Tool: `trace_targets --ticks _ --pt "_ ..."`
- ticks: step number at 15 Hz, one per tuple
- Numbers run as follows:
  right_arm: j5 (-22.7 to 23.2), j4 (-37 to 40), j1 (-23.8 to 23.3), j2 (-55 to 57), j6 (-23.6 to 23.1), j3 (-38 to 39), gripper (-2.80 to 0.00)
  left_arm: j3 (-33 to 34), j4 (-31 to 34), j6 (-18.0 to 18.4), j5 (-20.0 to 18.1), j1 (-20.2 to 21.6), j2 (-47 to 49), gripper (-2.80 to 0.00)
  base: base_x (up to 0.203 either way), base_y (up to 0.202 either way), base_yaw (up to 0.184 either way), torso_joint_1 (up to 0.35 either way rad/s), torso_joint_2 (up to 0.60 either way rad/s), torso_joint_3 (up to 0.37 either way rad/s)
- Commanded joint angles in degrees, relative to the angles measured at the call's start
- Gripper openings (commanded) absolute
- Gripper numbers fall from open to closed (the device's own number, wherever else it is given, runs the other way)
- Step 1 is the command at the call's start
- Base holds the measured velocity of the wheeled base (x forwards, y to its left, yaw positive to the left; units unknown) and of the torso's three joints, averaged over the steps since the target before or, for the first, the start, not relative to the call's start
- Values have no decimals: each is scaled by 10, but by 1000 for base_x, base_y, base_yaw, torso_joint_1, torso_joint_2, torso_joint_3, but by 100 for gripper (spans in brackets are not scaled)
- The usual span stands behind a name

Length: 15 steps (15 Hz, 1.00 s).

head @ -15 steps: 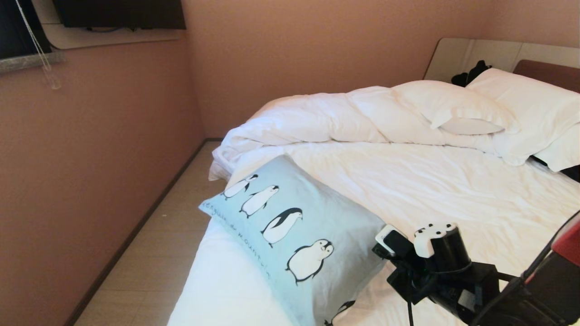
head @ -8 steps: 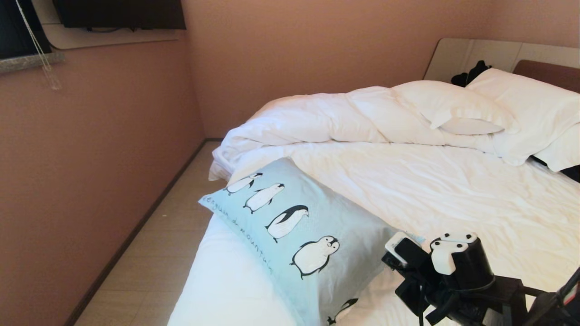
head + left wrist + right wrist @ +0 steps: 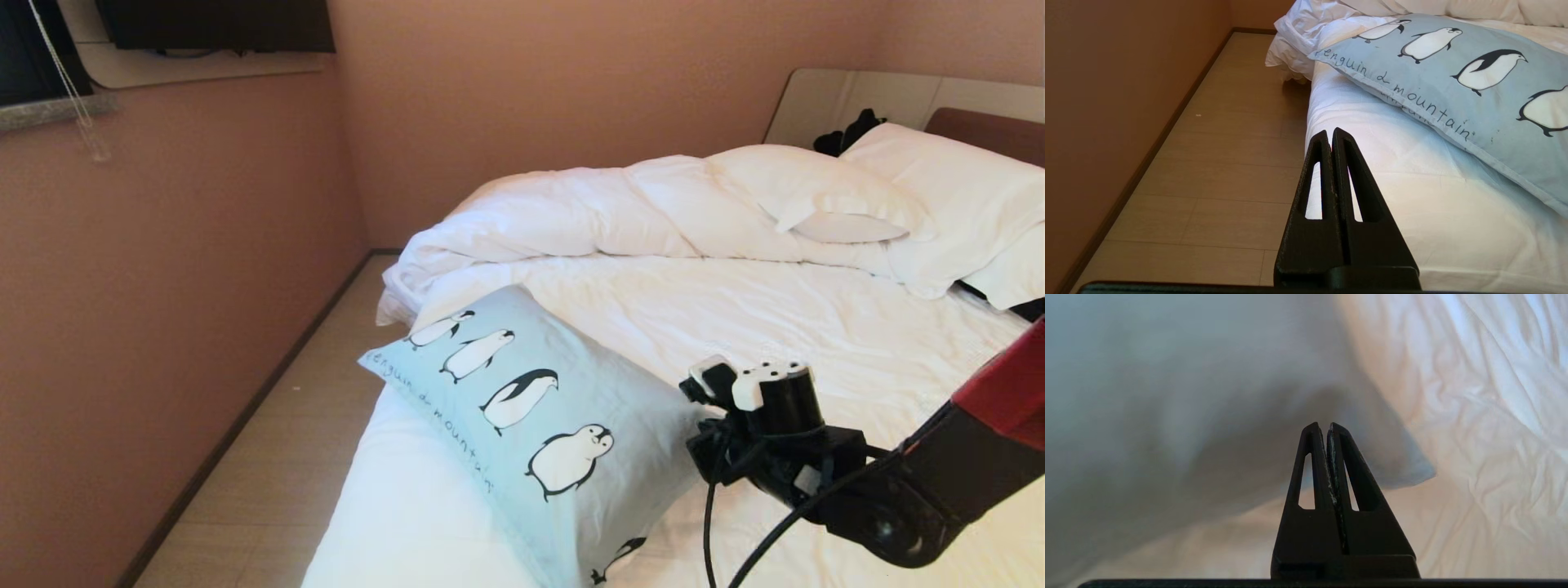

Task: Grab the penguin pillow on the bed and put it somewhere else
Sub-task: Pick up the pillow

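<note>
The right tool (image 3: 704,381), pressed together (empty), sits lower right, at the pillow's (image 3: 522,425) right end; long axis runs diagonally.

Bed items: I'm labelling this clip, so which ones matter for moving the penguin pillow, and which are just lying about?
Job:
- penguin pillow
- bed
- right gripper, shut, beside the pillow's corner

Lying about:
- white pillows
- duvet
- black clothing bundle
- left gripper, shut, parked by the bed's edge

I see the light-blue penguin pillow (image 3: 539,425) lying flat, its left tip just reaching the left edge of the white-sheeted bed (image 3: 816,327).
</note>
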Motion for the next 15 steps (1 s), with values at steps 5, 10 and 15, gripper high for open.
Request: trace_targets --ticks 5,10,15 --pt "-3 50 -57 -15 -6 26 -280 2 0 0 0 0 0 -280 0 0 0 0 0 0" --pt "-8 49 -59 -37 -182 34 -280 2 0 0 0 0 0 -280 0 0 0 0 0 0" --pt "-11 50 -58 -18 -321 -5 0 2 0 0 0 0 0 -280 0 0 0 0 0 0"
